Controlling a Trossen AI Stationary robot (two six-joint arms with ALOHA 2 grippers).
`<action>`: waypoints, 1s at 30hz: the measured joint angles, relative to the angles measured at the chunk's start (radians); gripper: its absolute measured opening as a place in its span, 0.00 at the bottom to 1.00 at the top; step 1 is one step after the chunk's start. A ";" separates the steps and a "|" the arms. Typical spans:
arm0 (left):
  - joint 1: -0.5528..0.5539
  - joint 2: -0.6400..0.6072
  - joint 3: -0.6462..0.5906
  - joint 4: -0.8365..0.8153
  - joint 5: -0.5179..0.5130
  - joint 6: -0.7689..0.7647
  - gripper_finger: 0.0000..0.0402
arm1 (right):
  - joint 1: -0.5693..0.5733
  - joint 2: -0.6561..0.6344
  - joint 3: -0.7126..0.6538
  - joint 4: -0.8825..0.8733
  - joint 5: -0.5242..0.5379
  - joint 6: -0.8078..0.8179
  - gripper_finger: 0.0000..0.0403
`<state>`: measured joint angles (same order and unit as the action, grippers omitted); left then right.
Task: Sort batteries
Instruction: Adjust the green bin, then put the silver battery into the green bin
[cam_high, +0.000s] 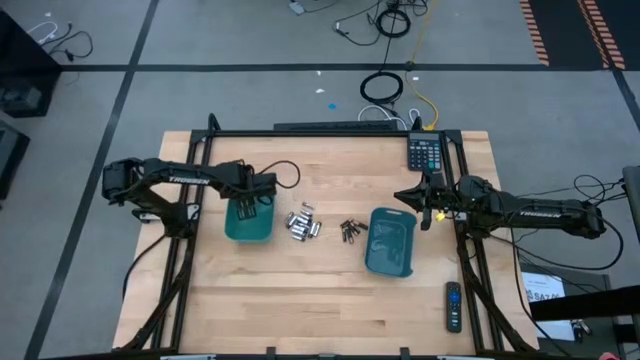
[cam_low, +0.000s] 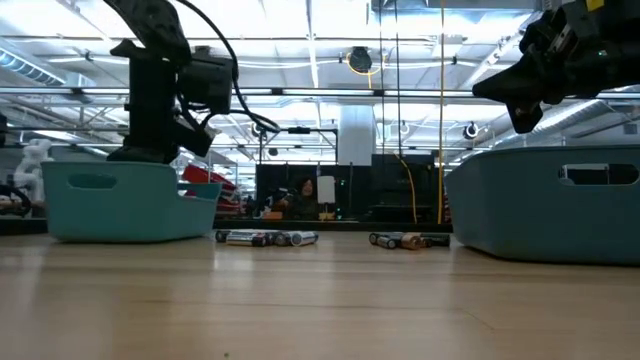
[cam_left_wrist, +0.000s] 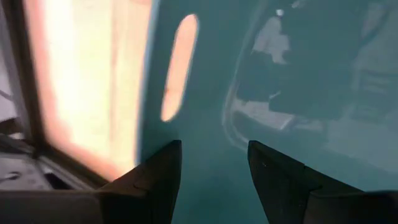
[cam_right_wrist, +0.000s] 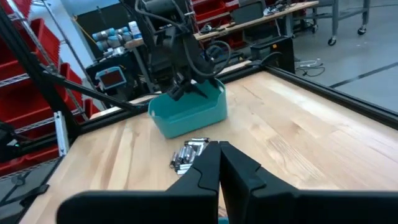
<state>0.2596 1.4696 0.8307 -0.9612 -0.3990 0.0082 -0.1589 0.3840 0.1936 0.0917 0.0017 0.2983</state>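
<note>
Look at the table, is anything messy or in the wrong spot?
Nothing looks spilled or broken. The silvery batteries and dark batteries lie in two loose piles between the teal trays, not yet sorted. The left gripper reaches into the left tray.

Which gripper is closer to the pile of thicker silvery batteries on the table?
Left. The left gripper is down in the smaller teal plastic tray just beside the silvery batteries; the right gripper hangs beyond the dark batteries, near the larger teal tray.
</note>
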 joint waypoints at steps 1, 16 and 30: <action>0.005 0.000 0.000 -0.002 -0.013 0.013 0.49 | 0.000 0.000 0.000 -0.005 0.001 0.000 0.00; -0.143 -0.045 0.292 -0.116 0.043 -0.027 0.49 | 0.189 0.193 0.044 0.006 0.234 -0.097 0.00; -0.253 0.291 0.495 0.128 0.242 0.116 0.49 | 0.413 0.529 0.234 0.012 0.518 0.012 0.00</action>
<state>0.0063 1.7604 1.3253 -0.8331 -0.1574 0.1243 0.2539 0.9126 0.4280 0.1033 0.5195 0.3107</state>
